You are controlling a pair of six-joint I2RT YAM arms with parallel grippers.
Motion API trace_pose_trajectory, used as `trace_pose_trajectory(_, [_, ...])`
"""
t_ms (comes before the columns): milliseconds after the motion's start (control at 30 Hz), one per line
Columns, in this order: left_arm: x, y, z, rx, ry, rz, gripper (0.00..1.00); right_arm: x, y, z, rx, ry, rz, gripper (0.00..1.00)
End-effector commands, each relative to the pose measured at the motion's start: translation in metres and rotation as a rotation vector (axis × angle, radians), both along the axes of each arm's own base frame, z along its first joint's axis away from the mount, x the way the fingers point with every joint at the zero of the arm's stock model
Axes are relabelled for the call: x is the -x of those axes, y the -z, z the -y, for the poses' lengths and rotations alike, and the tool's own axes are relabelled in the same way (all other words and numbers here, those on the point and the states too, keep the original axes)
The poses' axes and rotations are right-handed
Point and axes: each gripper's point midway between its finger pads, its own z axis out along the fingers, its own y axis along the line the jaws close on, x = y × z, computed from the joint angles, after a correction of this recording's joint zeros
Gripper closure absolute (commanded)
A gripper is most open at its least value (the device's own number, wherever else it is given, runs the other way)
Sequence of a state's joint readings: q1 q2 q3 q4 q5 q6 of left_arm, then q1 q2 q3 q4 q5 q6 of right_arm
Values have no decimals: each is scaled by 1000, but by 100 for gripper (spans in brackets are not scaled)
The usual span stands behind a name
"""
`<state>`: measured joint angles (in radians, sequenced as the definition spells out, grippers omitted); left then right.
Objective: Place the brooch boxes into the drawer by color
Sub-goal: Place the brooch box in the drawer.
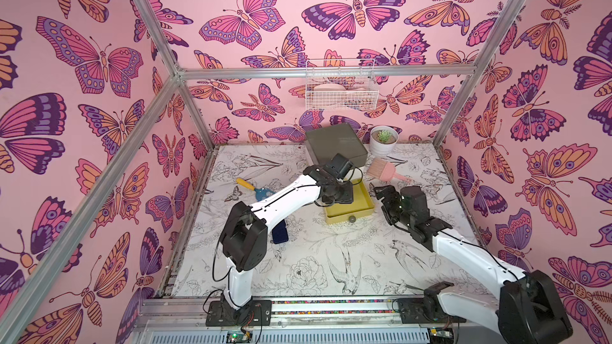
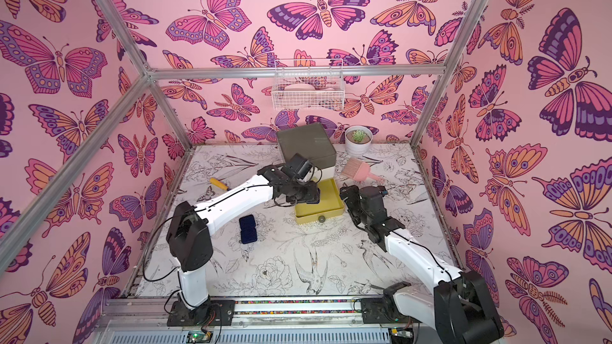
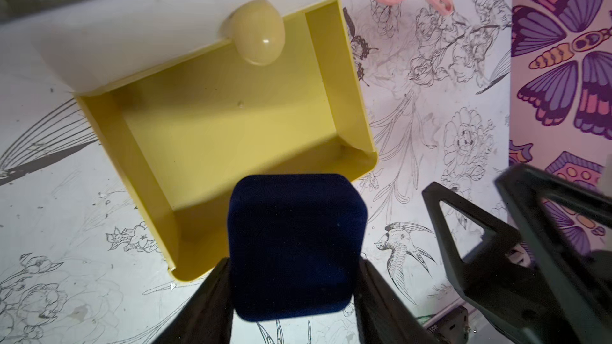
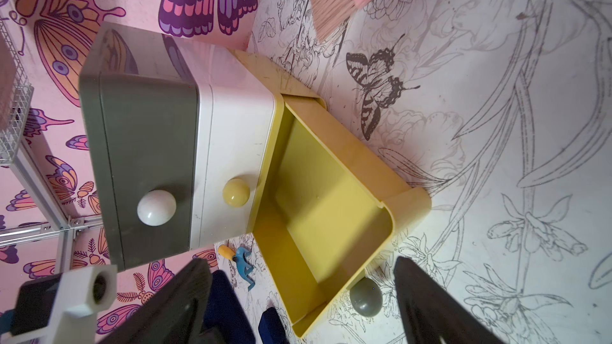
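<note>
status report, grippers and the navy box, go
Left gripper shut on navy brooch box, at edge of open yellow drawer. Right gripper open, empty, beside drawer. Drawer empty, nothing blocking; second navy box on table.

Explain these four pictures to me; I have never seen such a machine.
Two white robot arms stand at a table's edge, each ending in a pinching tool. Two pictures look down from overhead, nearly alike. The other two come from cameras on the arms' wrists. The left tool holds a navy box over the open yellow drawer of a small chest. The right tool hangs open beside that drawer, empty. On the table lie another navy box, a trowel, a pink brush and a potted plant. A wire basket hangs at the back wall.
</note>
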<state>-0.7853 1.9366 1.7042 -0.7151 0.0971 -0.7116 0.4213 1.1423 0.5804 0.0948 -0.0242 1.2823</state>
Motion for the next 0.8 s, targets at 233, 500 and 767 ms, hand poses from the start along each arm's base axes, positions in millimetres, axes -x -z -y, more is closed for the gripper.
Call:
trace_pose_trajectory(233, [-12,9,-9,-80,-12,32,47,5,8,6,-2,20,-3,8])
trace_pose_trajectory(500, [-12,9,-9,-84,-13,32,27,3,6,6,1,19,0,8])
trace_pose_trajectory(767, [-16,-5,-12,-85,-2,77,20,1,-10,-2,57,-62,38,8])
